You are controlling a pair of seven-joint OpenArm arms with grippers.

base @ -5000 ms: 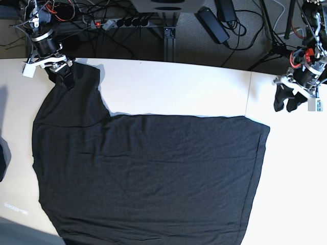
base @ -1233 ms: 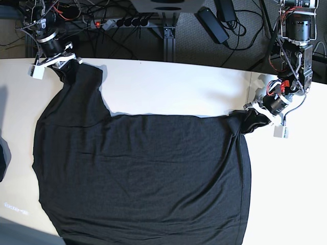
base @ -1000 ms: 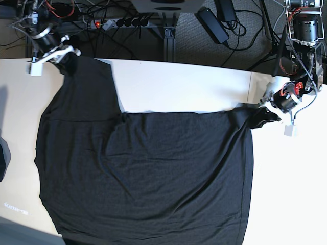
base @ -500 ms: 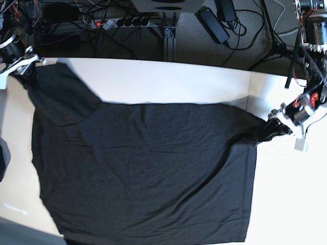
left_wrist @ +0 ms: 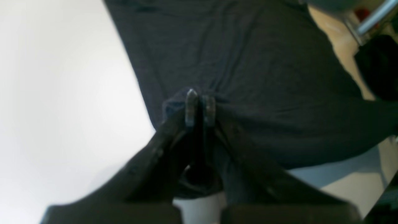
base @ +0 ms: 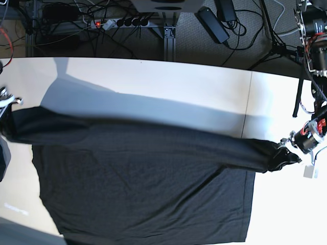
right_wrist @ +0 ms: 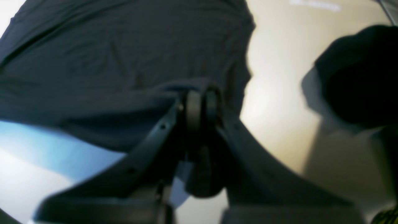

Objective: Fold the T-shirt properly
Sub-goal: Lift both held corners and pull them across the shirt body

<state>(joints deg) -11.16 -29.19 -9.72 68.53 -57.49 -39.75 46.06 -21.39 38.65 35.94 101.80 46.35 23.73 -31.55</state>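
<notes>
The black T-shirt (base: 143, 184) lies across the white table (base: 168, 76). Its far edge is pulled taut into a long band (base: 153, 140) between my two grippers, and the shadow behind it shows that this band is lifted. My left gripper (base: 284, 148) at the right is shut on a bunched corner of the cloth; the left wrist view shows its fingertips (left_wrist: 192, 107) pinched together in the T-shirt (left_wrist: 248, 62). My right gripper (base: 7, 105) at the left edge is shut on the other end, its fingertips (right_wrist: 192, 107) clamped on T-shirt (right_wrist: 124, 46) fabric. No print shows.
A black bundle (base: 2, 158) sits at the table's left edge, and it also looms at the right of the right wrist view as the bundle (right_wrist: 357, 71). A seam (base: 249, 97) crosses the tabletop. Cables and a power strip (base: 122, 22) lie on the floor behind.
Both grippers have moved toward the table's front edge and further apart, dragging the T-shirt's far edge and sleeve forward. The cloth between them is now stretched into a straight raised band.
</notes>
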